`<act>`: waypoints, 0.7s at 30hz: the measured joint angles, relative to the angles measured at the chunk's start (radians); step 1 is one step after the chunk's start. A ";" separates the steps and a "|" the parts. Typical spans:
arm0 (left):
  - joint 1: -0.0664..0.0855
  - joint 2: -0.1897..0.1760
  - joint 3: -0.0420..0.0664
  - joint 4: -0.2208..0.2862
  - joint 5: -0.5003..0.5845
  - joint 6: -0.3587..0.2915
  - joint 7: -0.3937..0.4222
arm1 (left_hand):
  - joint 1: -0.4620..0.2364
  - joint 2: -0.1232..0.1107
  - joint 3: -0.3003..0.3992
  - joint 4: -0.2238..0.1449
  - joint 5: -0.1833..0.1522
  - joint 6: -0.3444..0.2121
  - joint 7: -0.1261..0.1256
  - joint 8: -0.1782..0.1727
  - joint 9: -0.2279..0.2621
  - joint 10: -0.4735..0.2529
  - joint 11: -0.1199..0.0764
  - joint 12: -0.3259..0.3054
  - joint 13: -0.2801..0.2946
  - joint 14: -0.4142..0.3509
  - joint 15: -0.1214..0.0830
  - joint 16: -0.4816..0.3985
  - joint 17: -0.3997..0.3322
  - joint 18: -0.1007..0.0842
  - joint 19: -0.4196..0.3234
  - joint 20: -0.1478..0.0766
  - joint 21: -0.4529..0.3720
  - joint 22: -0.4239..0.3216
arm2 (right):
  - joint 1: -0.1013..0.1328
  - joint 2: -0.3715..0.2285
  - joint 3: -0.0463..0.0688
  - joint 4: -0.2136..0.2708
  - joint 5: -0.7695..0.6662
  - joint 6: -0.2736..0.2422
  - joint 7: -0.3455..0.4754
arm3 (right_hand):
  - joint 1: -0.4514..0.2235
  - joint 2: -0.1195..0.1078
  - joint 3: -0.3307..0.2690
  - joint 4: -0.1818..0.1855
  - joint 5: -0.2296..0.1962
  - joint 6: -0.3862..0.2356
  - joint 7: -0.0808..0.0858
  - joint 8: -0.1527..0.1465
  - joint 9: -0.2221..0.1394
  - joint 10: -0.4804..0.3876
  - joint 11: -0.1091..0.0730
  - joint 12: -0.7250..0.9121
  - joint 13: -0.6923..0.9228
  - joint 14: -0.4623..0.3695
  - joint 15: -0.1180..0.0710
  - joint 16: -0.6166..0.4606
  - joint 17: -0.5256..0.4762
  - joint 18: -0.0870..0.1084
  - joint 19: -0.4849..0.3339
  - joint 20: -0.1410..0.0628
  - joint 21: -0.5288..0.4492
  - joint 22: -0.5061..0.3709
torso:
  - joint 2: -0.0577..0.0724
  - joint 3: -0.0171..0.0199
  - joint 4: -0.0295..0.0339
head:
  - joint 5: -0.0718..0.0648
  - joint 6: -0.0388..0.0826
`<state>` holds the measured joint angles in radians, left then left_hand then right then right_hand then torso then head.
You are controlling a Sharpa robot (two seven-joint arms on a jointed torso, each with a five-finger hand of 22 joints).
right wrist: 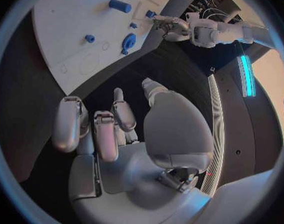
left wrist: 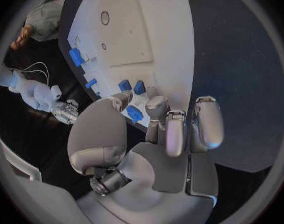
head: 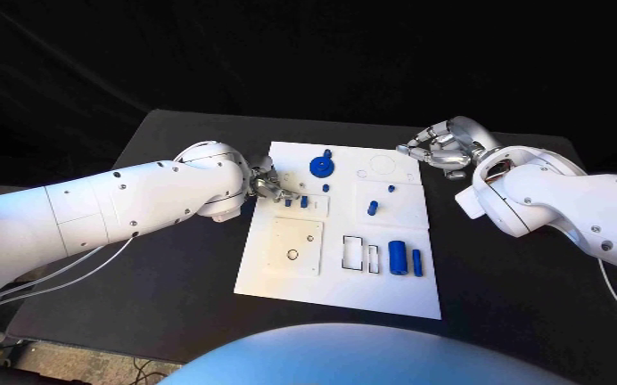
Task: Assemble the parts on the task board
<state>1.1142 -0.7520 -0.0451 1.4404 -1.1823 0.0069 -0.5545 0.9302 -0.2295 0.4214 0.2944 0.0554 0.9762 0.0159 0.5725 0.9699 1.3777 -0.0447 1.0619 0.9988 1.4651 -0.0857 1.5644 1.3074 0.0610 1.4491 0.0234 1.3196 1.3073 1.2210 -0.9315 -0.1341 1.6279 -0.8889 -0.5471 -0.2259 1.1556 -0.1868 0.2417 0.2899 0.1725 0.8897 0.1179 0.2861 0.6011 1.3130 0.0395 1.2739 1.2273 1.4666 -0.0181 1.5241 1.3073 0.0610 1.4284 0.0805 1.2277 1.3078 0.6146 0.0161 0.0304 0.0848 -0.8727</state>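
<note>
On black bench (head: 180, 144), centre: white task board (head: 337, 291), lying flat, long side running away from robot.

On board, far end: round blue disc part (head: 320, 167) with small blue nub just beyond it; faint circular outline beside it toward right arm. Mid-board: small blue peg (head: 373, 208) standing upright; another tiny blue piece near disc. Near left edge: cluster of small blue parts (left wrist: 134, 113) at raised block, directly under left-hand fingertips. Near end: blue cylinder (head: 398, 257) lying flat, slimmer blue bar (head: 416, 263) just beside it, two empty rectangular outlines next to these; separate square plate with small hole toward left edge.

Left hand (head: 267, 184): over left edge of board, fingers (left wrist: 176, 134) curled down above blue cluster, fingertips well clear of the pieces on board; cannot tell whether any piece is actually pinched.

Right hand (head: 441, 148): off board, above bare bench just beyond far right corner, well apart from all parts; fingers (right wrist: 70, 124) loosely curled but spread apart, nothing held. Right wrist view: disc, peg and cylinder visible on board beyond fingertips.
</note>
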 measured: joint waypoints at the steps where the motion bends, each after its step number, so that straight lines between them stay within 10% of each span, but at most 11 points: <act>1: -0.001 -0.001 0.001 0.001 0.004 -0.002 0.000 | 0.005 0.015 -0.053 0.000 0.000 0.000 0.000 0.000 0.000 0.000 0.000 0.000 0.000 0.000 0.000 0.000 0.000 0.000 0.000 0.000 0.000 0.000 | 0.000 0.000 0.000 0.000 0.000 0.000 0.000 | 0.000 0.000 0.000 0.000 0.000 0.000 0.000 0.000 0.000 0.000 0.000 0.000 0.000 0.000 0.000 0.000 0.000 0.000 0.000 0.000 0.000 0.000 | 0.000 0.0000 0.0000 | 0.000 0.000; 4: -0.002 -0.007 0.009 0.008 0.021 -0.012 0.000 | 0.028 0.074 -0.257 0.001 0.160 -0.004 0.003 -0.002 -0.003 -0.003 -0.001 0.000 0.000 0.002 -0.002 0.000 0.000 0.000 0.000 0.000 0.000 0.001 | 0.000 0.000 0.000 0.000 0.000 0.000 0.000 | 0.000 0.000 -0.003 0.003 0.000 -0.003 0.003 0.000 0.000 0.000 0.000 0.000 0.000 0.000 0.000 0.000 0.000 0.000 0.000 0.000 0.000 0.000 | 0.000 0.0001 0.0000 | 0.000 0.000; 12: 0.002 -0.036 0.044 0.040 0.102 -0.065 0.019 | 0.087 0.111 -0.317 -0.001 0.245 -0.068 0.024 -0.034 -0.020 -0.078 0.013 -0.082 -0.080 0.002 -0.002 0.000 0.000 0.000 -0.033 0.005 -0.082 0.001 | 0.000 -0.001 0.000 0.000 0.000 -0.002 0.001 | 0.000 0.000 -0.003 0.003 0.000 -0.003 0.003 0.000 0.001 0.000 0.000 0.000 0.000 0.000 0.000 0.000 0.000 0.000 0.000 0.000 0.000 0.000 | 0.000 0.0004 0.0000 | -0.005 0.000; 17: 0.006 -0.037 0.050 0.043 0.152 -0.117 0.079 | 0.289 0.095 -0.262 -0.001 0.332 -0.199 0.084 -0.083 -0.078 -0.326 0.072 -0.312 -0.297 -0.112 0.057 -0.308 -0.112 0.097 -0.335 0.052 -0.658 -0.020 | 0.000 -0.001 0.000 -0.001 0.000 -0.004 0.002 | 0.000 0.000 -0.003 0.003 0.000 -0.007 0.000 0.000 0.002 0.000 0.000 -0.005 -0.003 0.000 0.000 0.000 0.001 0.000 0.000 0.000 -0.006 0.000 | -0.001 0.0012 0.0012 | -0.008 0.000; 21: 0.007 -0.023 0.051 0.040 0.166 -0.163 0.172 | 0.412 0.070 -0.177 -0.005 0.333 -0.229 0.114 -0.114 -0.153 -0.410 0.106 -0.421 -0.406 -0.310 0.088 -0.619 -0.399 0.109 -0.404 0.082 -0.864 -0.119 | 0.000 0.000 0.000 -0.001 0.000 -0.006 0.003 | 0.007 0.007 -0.003 0.003 0.006 -0.007 0.000 0.000 0.003 -0.004 0.004 -0.005 -0.005 0.000 0.000 -0.004 0.001 0.000 -0.004 0.004 -0.006 0.000 | -0.001 0.0011 0.0006 | -0.011 0.000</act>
<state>1.1210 -0.7750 0.0054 1.4800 -1.0159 -0.1557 -0.3822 1.3418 -0.1591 0.2443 0.2893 0.3887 0.7468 0.1302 0.4584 0.8167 0.9680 0.0614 0.6414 0.5928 1.1546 0.0025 0.9457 0.9083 0.1701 1.0447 0.1058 0.4560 1.1887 1.2206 -0.9317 -0.1341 1.6273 -0.8893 -0.5529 -0.2226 1.1622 -0.1802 0.2390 0.2926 0.1780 0.8828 0.1174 0.2861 0.6039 1.3092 0.0432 1.2691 1.2226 1.4666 -0.0180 1.5203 1.3081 0.0610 1.4248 0.0842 1.2217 1.3075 0.6134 0.0172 0.0310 0.0735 -0.8727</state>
